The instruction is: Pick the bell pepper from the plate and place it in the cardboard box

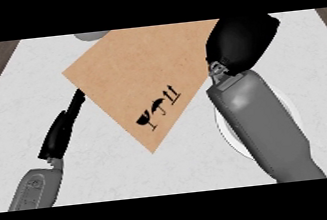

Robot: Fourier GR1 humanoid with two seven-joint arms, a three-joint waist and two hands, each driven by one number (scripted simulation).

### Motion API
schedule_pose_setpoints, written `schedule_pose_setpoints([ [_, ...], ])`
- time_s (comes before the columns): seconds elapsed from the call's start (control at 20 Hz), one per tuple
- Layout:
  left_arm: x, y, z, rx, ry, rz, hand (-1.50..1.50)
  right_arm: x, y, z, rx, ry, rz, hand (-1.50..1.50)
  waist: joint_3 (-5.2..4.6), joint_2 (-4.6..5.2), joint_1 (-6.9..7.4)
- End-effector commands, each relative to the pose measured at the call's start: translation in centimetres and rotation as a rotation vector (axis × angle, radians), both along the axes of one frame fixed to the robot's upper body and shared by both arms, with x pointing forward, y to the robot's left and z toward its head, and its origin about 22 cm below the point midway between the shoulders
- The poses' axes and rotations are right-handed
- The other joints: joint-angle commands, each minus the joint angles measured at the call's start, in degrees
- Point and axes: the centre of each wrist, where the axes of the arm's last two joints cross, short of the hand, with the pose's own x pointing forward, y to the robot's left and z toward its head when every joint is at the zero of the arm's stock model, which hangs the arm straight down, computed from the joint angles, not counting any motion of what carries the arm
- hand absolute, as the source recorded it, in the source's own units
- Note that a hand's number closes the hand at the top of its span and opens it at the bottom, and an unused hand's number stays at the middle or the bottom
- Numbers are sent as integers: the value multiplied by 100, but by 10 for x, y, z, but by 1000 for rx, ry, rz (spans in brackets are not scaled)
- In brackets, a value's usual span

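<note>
White counter (17, 97): right hand (239, 38) over cardboard box (136, 69), grip unclear; left hand (62, 126) open beside box; pepper unseen.

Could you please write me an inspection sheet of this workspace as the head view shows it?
Surface: pale marbled counter, with dark wood showing at both upper corners.
Job's things: cardboard box lies at centre, printed fragile marks on its face; white plate sits right of it, mostly hidden under the right forearm; bell pepper not visible.
Clutter: a grey rounded object peeks out at the top edge behind the box; what it is cannot be told.
Robot hands: left robot hand beside the box's left edge, fingers straight. Right robot hand over the box's right corner; whether it holds anything cannot be told.
Cables: nothing seen.
Surroundings: nothing seen beyond the counter and wood.
</note>
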Motion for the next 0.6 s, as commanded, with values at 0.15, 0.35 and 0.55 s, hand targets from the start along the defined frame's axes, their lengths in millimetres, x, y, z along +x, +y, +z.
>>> schedule_pose_setpoints([
  [0.15,0,2,3,-1,-19,3,0,14,-51,-33,313,174,-347,-150,41,145,21],
  [0.35,5,0,7,-10,-16,7,0,8,-40,-44,417,203,-244,-150,33,130,35],
  [0.55,-2,-5,-3,-9,-5,-12,0,-4,-14,-33,445,-72,-131,-150,31,151,71],
])
